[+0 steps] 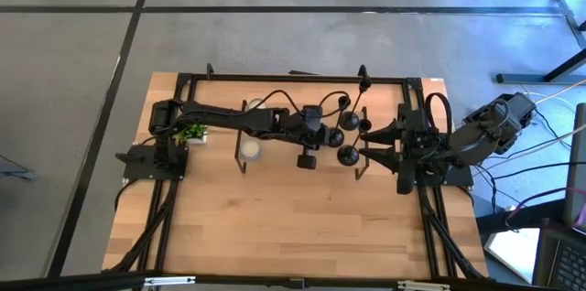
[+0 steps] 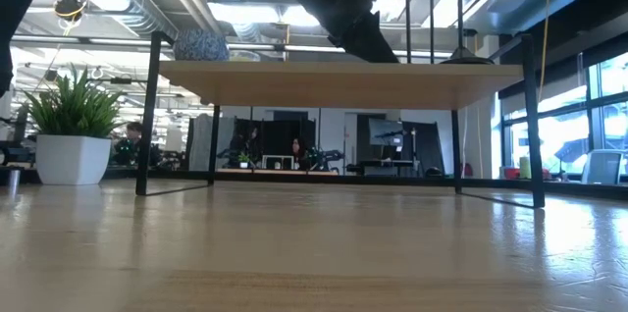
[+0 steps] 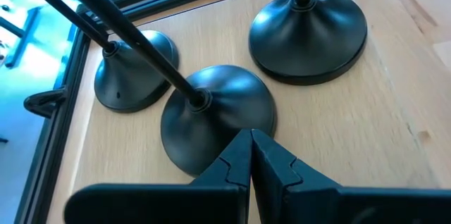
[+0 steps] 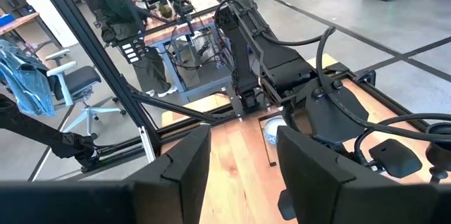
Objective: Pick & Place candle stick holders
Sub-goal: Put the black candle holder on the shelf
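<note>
Three black candle stick holders stand on their round bases on the wooden shelf top: a left one, a middle one and a right one, with thin stems rising out of view. My left gripper is shut, empty, and its tips stand over the near rim of the middle base. In the high view it reaches in from the left to the holders. My right gripper hangs open and empty, high at the table's right side. My left gripper's shut fingertips lie over the near rim of the middle holder's base, slanting down at it. Whether they touch the base, I cannot tell. The holder stands upright on the shelf.
The shelf stands on black legs mid-table. A white candle lies left of the holders. A small potted plant sits at the table's left. Bare wooden table lies toward the near edge.
</note>
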`<move>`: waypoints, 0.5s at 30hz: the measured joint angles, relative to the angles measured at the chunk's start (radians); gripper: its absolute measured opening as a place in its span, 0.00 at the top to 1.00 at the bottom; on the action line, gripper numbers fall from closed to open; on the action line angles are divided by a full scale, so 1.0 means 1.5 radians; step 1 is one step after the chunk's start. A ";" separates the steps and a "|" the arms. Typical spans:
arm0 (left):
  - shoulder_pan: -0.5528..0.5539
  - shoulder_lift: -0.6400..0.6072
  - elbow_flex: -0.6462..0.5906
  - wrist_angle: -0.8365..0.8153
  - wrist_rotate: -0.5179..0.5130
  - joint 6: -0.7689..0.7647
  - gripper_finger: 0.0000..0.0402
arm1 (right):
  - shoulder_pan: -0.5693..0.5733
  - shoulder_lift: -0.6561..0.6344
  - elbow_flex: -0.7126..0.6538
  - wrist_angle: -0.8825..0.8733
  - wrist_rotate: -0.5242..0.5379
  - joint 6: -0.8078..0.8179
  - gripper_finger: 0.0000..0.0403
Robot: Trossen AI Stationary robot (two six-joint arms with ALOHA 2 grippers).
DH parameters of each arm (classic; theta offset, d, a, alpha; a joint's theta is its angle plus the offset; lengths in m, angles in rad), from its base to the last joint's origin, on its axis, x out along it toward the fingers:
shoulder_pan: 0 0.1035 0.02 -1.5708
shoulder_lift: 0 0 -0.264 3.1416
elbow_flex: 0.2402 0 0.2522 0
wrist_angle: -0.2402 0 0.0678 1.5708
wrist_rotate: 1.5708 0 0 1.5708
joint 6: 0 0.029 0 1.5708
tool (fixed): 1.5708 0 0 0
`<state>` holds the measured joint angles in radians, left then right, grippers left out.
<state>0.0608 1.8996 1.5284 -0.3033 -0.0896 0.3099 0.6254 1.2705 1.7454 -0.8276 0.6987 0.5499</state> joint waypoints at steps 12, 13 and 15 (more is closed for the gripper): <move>-0.001 0.009 0.000 0.009 -0.010 0.000 1.00 | 0.000 0.000 0.000 0.000 0.000 0.000 0.58; -0.001 0.013 0.000 0.013 -0.010 0.001 1.00 | 0.000 0.000 0.000 0.000 0.000 0.000 0.58; -0.001 0.019 0.001 0.027 -0.013 0.000 1.00 | 0.000 0.000 0.000 0.000 0.000 0.000 0.58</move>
<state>0.0601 1.9285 1.5299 -0.2629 -0.1084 0.3106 0.6254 1.2705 1.7454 -0.8272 0.6991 0.5499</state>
